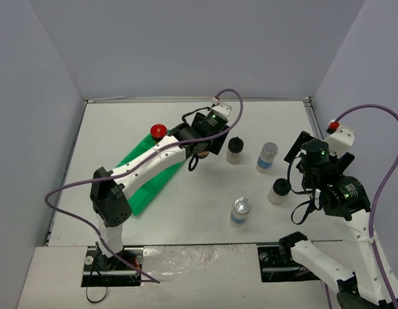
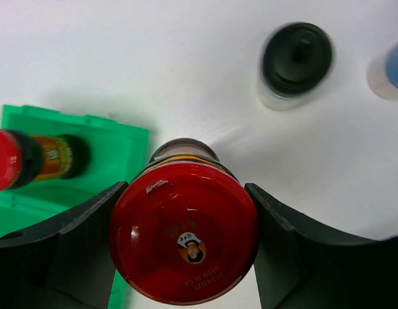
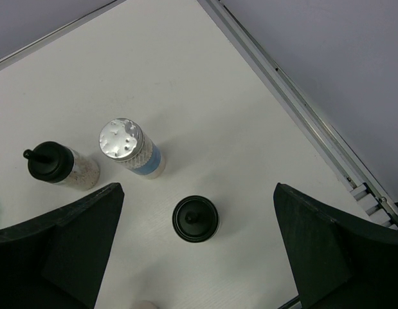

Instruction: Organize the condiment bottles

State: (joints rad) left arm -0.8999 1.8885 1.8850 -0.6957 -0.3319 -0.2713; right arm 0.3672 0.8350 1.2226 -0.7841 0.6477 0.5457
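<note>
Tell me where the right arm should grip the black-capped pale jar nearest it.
Take the black-capped pale cylindrical jar by its sides below the cap, from straight above: it stands upright and alone, centred between the open jaws of the right gripper.

Red-capped bottle [image 2: 184,248] — upright in left gripper [image 2: 186,193]

Jar [image 1: 159,131] in tray [image 1: 146,191]; four jars [image 1: 240,210] right of it.

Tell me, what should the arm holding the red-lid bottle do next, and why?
Probably carry it a little sideways over the green tray and lower it beside the other red-capped bottle. The left gripper is shut on the held red-capped bottle, which hangs just off the tray's edge, and its twin is in the tray.
</note>
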